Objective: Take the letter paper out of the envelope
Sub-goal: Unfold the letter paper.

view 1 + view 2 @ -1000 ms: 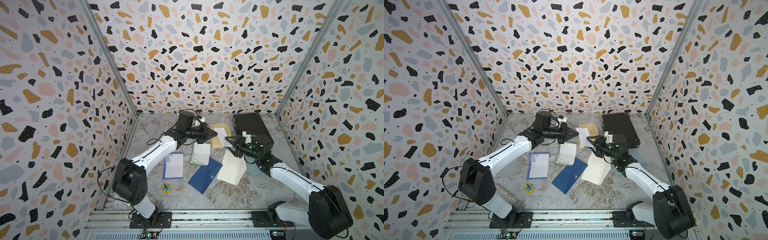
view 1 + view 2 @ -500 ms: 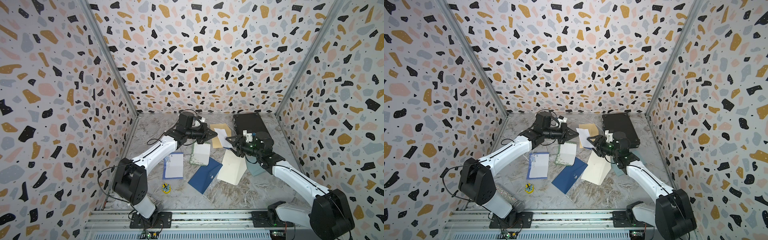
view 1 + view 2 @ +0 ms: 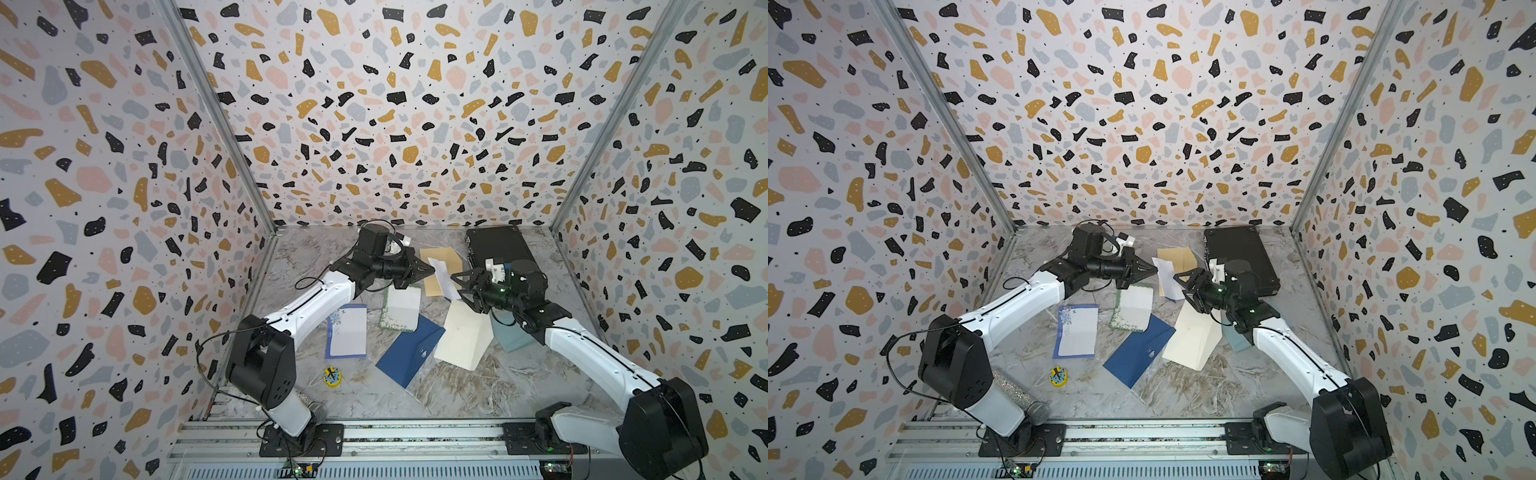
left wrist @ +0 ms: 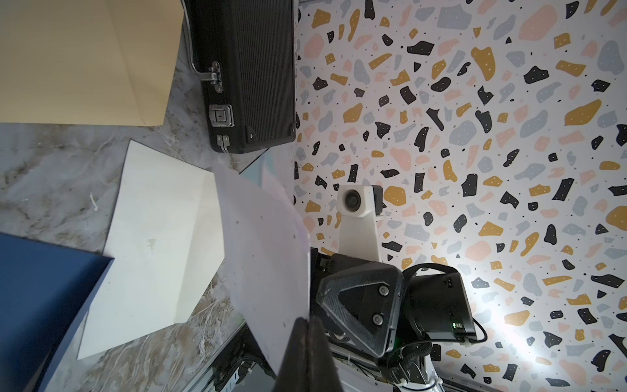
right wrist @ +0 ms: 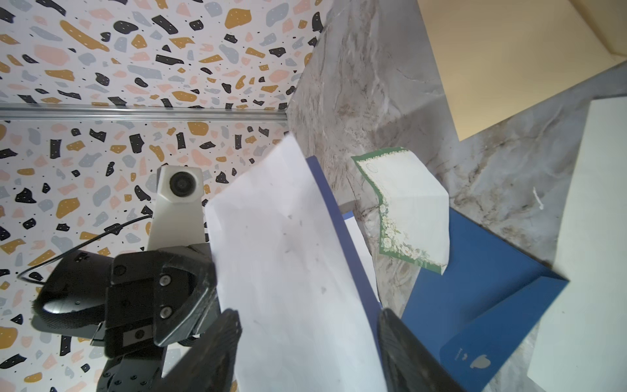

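A plain white letter paper (image 3: 444,277) (image 3: 1166,279) hangs in the air at the back of the table. My left gripper (image 3: 430,272) (image 4: 308,327) is shut on one edge of it (image 4: 264,244). From the opposite side my right gripper (image 3: 457,283) (image 5: 310,339) stands open, its fingers (image 5: 224,339) on either side of the sheet (image 5: 288,264). Below and behind the sheet a tan envelope (image 3: 440,254) (image 4: 84,61) lies flat on the table. I cannot tell whether the sheet is folded.
A cream envelope (image 3: 461,336), a blue envelope (image 3: 409,351), a green-edged floral paper (image 3: 401,309) and a blue-bordered note (image 3: 347,332) lie mid-table. A black case (image 3: 498,249) is at the back right, a pale teal envelope (image 3: 509,336) under my right arm, and a small yellow item (image 3: 332,376) near the front.
My right arm has shifted slightly and its jaws have widened a little around the sheet. The left arm has stayed where it was, and the white sheet has turned a little.
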